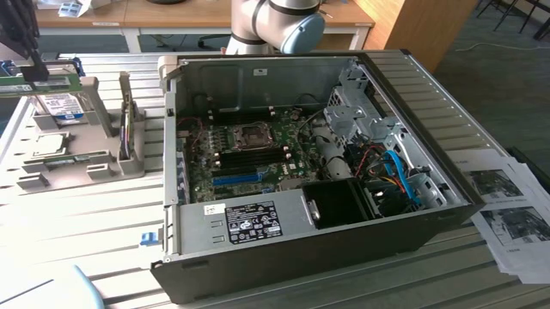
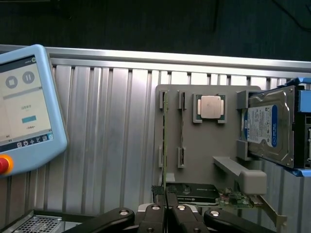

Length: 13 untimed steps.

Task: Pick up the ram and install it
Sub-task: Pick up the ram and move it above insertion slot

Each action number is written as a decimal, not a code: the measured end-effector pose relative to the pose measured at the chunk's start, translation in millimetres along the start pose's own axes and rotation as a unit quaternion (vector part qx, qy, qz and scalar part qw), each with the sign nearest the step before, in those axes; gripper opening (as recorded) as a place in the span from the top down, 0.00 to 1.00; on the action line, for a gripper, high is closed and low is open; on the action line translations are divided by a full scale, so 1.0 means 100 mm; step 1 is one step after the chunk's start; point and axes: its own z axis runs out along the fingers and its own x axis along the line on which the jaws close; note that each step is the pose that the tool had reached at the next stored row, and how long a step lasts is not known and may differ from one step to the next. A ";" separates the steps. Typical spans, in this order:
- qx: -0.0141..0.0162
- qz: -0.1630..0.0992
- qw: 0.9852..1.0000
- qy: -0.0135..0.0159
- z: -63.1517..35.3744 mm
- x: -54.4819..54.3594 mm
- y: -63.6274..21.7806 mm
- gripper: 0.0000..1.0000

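Green ram (image 2: pixel 164 141): being held on edge above a grey holder (image 2: pixel 209 141), in the gripper (image 2: pixel 166 195).
Long axis: being pointed away along the jaw seam.
Jaws: being held shut on the green ram.

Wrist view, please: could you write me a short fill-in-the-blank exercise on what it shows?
1. A thin green ram stick is held on edge above a ___ plastic tray.
2. The silver hard drive bears a white and ___ label.
3. The fingers of the black end effector are not open but ___.
Missing words: grey; blue; shut.
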 end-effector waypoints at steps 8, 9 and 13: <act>-0.001 0.000 1.000 0.000 -0.001 0.00 -0.097 0.89; -0.001 0.000 1.000 0.000 -0.001 0.00 -0.108 0.89; -0.002 0.000 1.000 0.000 -0.001 0.01 -0.153 0.89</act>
